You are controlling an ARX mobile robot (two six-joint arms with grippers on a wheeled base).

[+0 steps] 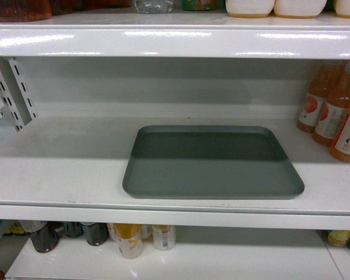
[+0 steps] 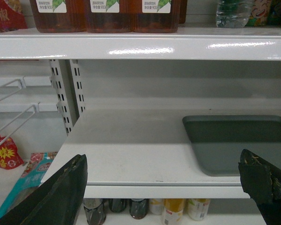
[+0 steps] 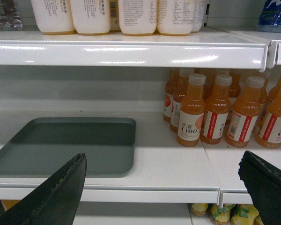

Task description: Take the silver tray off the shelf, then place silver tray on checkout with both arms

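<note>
Wrist views: both grippers (image 2: 164,187) (image 3: 161,183) spread wide before silver tray (image 1: 213,162).

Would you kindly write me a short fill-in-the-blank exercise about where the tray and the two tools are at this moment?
1. The silver tray lies flat on the ____ shelf board.
2. The bottles standing to the right of the tray hold an ____ drink.
3. The fingers of the left tool and the right tool are spread ____.
4. Neither tool is ____ the tray yet.

Missing words: middle; orange; open; touching
</note>
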